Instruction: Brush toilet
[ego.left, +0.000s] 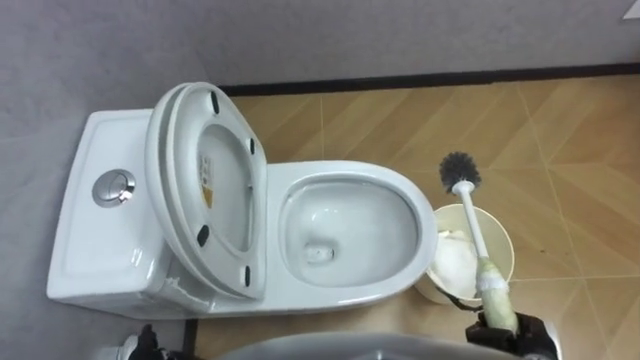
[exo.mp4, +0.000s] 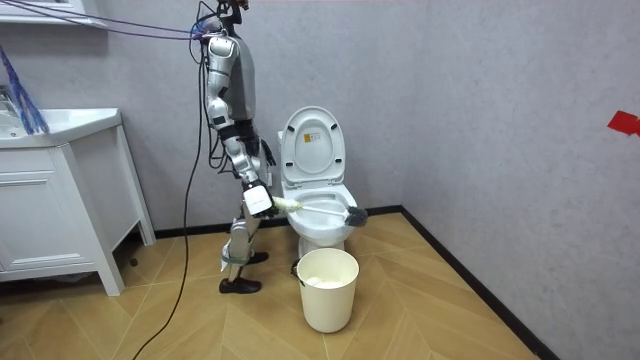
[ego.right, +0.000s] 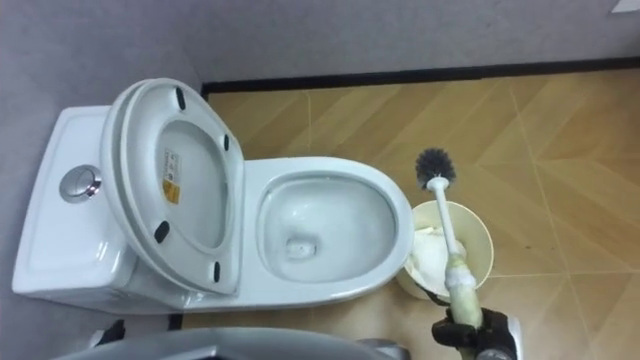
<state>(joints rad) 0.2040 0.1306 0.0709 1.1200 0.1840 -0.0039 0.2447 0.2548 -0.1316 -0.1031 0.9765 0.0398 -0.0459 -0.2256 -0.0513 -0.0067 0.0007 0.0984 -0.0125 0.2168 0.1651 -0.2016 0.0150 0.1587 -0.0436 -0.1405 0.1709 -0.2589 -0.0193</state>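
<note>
Brushing is not yet begun: toilet brush is gripped in right hand, held beside bowl, above bin.

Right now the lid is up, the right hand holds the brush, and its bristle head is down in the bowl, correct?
Not quite. The lid is up and the right hand grips the brush, but its bristle head is outside the bowl, over the floor beyond the white bin, as the left eye view shows.
</note>
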